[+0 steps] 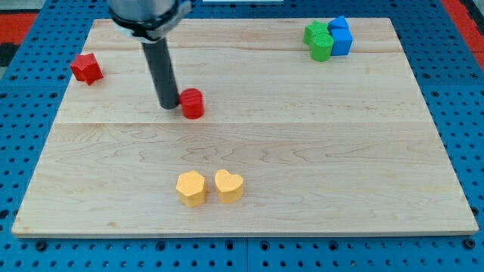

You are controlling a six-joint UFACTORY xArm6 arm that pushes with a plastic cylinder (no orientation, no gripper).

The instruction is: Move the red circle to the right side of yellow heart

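The red circle [193, 103] lies on the wooden board, left of the middle and in the upper half. My tip [168, 105] stands right at its left side, touching or almost touching it. The yellow heart [229, 185] lies near the view's bottom, below and a little right of the red circle. A yellow hexagon [191, 188] sits just left of the heart, close beside it.
A red star [87, 68] lies near the board's left edge at the top. Two green blocks [318, 39] and two blue blocks [340, 35] cluster at the top right. The wooden board [340, 151] rests on a blue pegboard.
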